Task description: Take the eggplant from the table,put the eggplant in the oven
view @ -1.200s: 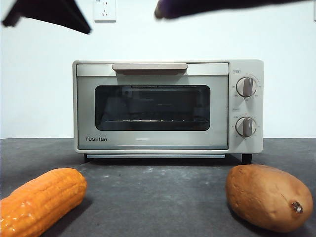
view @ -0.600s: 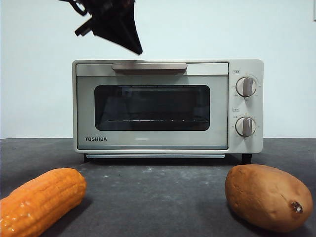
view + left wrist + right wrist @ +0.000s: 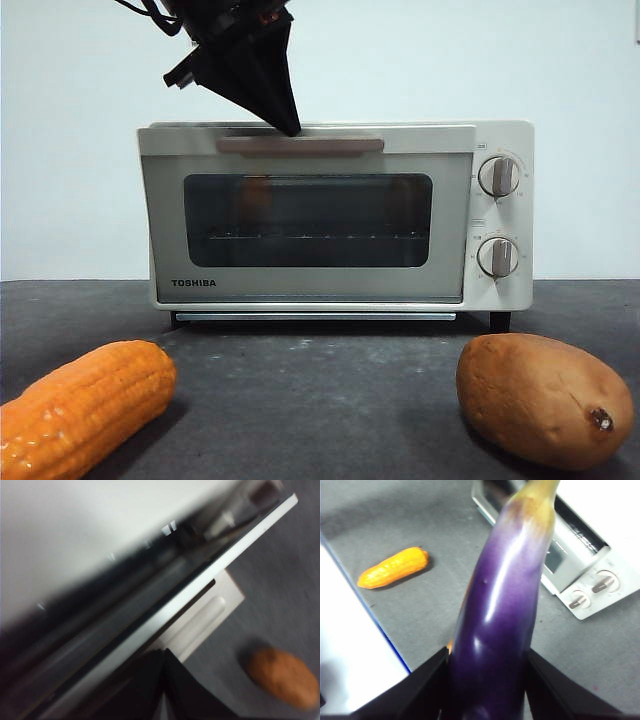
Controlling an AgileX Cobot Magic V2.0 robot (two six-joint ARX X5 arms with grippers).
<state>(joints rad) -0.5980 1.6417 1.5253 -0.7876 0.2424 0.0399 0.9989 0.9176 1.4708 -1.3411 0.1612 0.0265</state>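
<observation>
Dark grey table [image 3: 330,390] lying under a plain white wall; Toshiba toaster oven [image 3: 335,215] sitting at the back, its door tipped slightly out at the top.

Front view: left gripper [image 3: 291,129] coming down from above, its black tip touching the beige bar handle [image 3: 300,145]. Eggplant not appearing here at all. Corn cob [image 3: 80,405] lying in the foreground at one side, sweet potato [image 3: 545,398] at the other, both well apart from the oven and leaving the stretch before the door open.

Left wrist view, blurred: left gripper [image 3: 164,680] with jaws pressed together to a point, nothing showing between them, resting at the handle [image 3: 200,620] along the door's top edge. Sweet potato [image 3: 282,677] showing on the table beyond.

Right wrist view: right gripper [image 3: 487,680] clamping the eggplant [image 3: 502,610], one black jaw on each side of the glossy purple body, yellowish-green stem end pointing away from the camera toward the oven [image 3: 580,555]. Eggplant hanging in the air above the table [image 3: 435,600], not touching it. Corn cob [image 3: 392,567] lying off to the side below. Two knobs [image 3: 592,592] showing on the oven's front. White panel with a blue edge [image 3: 355,645] bordering the table.
</observation>
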